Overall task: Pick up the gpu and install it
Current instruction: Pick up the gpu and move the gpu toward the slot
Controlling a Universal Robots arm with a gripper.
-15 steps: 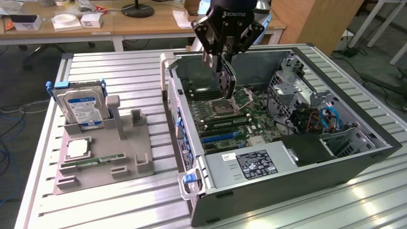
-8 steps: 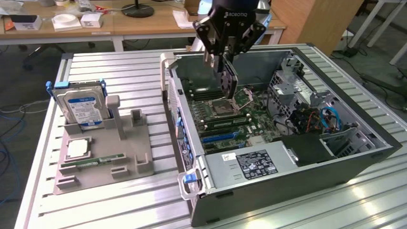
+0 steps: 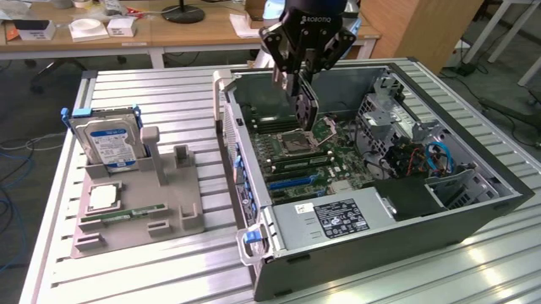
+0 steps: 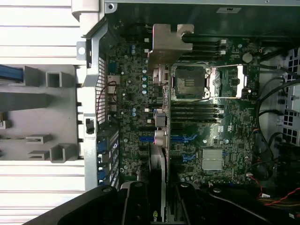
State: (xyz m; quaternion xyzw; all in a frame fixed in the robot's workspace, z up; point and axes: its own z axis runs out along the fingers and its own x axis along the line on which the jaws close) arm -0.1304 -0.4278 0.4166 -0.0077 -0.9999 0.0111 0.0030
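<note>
Gripper (image 3: pixel 298 81) (image 4: pixel 161 206), mine, black, hanging over the open computer case (image 3: pixel 406 250): jaws drawn in narrow and clamped on the gpu (image 3: pixel 310 113) (image 4: pixel 157 164), one finger on each flat face. Gpu: thin card, held on edge and pointing down out of my fingers into the case, dark in the exterior view. In the wrist view it is seen along its length, with its metal bracket (image 4: pixel 169 40) at the end farthest from my fingers. Position: above the motherboard (image 3: pixel 292 168) (image 4: pixel 126 108), lower end close to the CPU socket (image 3: pixel 296 140) (image 4: pixel 190 82). I cannot tell whether it touches the board. Blue slots (image 3: pixel 292 183) (image 4: pixel 185 138): on the motherboard, beside the line of the card in the wrist view. Power supply (image 3: pixel 334 218): silver box with a dark label, at the near end of the case in the exterior view. Grey tray (image 3: pixel 169 190) (image 4: pixel 28 101): on the table (image 3: pixel 152 88), at the exterior view's left of the case, just beside it. Hard drive (image 3: pixel 108 142): silver with a blue label, standing upright in the tray's far end. RAM stick (image 3: pixel 123 214): slim and green, standing on its long edge in the tray, nearer the camera than the hard drive. Table: slatted metal, carrying both tray and case.
</note>
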